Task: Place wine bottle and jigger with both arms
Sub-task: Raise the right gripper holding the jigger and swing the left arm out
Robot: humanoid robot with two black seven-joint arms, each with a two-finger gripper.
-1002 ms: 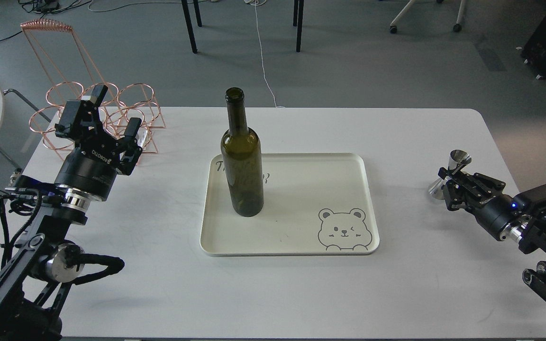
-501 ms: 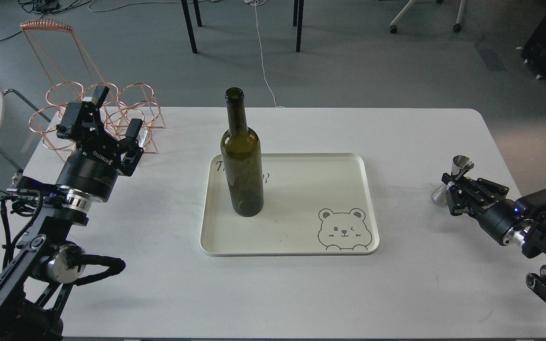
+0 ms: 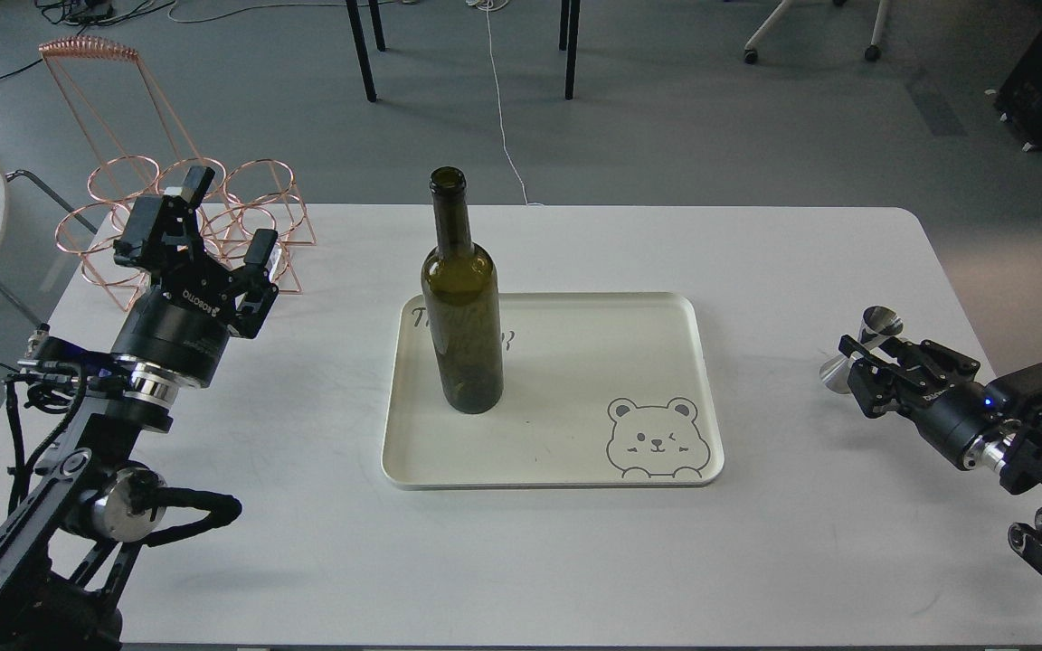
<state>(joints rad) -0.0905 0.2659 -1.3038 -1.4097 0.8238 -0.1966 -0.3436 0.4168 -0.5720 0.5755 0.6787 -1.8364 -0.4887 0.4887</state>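
The wine bottle (image 3: 461, 316) stands upright on the left part of a cream tray (image 3: 575, 380) in the middle of the table. The jigger (image 3: 865, 348) is at the right side of the table, tilted, with its steel cones showing either side of my right gripper (image 3: 860, 354). The right gripper is opening around the jigger's waist to let it go on the table. My left gripper (image 3: 213, 231) is open and empty at the far left, just in front of a copper wire rack, well away from the bottle.
A copper wire rack (image 3: 186, 199) stands at the table's back left corner, close behind the left gripper. The tray has a bear drawing (image 3: 658, 438) at its front right. Chair and table legs stand on the floor beyond the table.
My right gripper has shifted slightly down and to the front with the jigger, which now leans more. My left gripper has drifted a little to the right and stays open.
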